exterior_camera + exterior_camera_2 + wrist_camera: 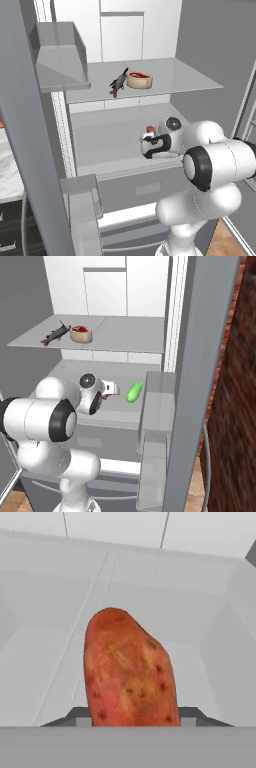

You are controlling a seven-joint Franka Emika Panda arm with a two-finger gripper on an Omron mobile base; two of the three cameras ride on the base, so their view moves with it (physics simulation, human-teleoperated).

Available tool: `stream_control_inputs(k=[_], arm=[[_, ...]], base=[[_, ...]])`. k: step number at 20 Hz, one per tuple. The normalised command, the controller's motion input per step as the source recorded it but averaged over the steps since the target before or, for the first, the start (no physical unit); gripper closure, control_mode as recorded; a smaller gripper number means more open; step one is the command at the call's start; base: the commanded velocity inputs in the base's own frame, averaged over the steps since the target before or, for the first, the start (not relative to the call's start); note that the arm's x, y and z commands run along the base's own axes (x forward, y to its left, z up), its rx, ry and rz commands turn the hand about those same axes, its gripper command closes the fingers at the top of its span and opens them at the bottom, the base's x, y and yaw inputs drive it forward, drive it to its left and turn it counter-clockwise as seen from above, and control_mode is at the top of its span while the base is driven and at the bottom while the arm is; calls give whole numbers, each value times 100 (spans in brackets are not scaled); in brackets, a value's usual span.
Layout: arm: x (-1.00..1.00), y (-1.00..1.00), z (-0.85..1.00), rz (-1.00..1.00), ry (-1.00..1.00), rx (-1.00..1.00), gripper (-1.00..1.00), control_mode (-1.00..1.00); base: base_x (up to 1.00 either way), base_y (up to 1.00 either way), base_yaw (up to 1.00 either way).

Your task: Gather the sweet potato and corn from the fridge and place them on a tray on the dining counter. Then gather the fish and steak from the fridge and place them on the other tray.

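Fridge is being worked with doors open, so both shelves are being left reachable. Gripper, mid-frame in the left base view, is being closed narrow on the sweet potato, apparently for lift-out to a tray. Corn, centre of the right base view, is being left for later. Fish and steak are being kept on the upper shelf.

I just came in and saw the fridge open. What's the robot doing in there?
The robot arm is reaching onto the middle shelf of the open fridge, with its tool around the sweet potato. The corn lies on the same shelf. The fish and steak sit side by side on the shelf above.
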Motion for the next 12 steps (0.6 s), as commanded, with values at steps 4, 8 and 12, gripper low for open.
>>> stream_control_inputs(k=[4, 8, 12], arm=[[-77, 0, 93, 0, 0, 8, 100, -100], [-70, -1, 100, -2, 10, 10, 100, -100], [-72, -6, 94, -8, 25, 7, 100, -100]], base=[[0, 0, 0], [0, 0, 0], [0, 0, 0]])
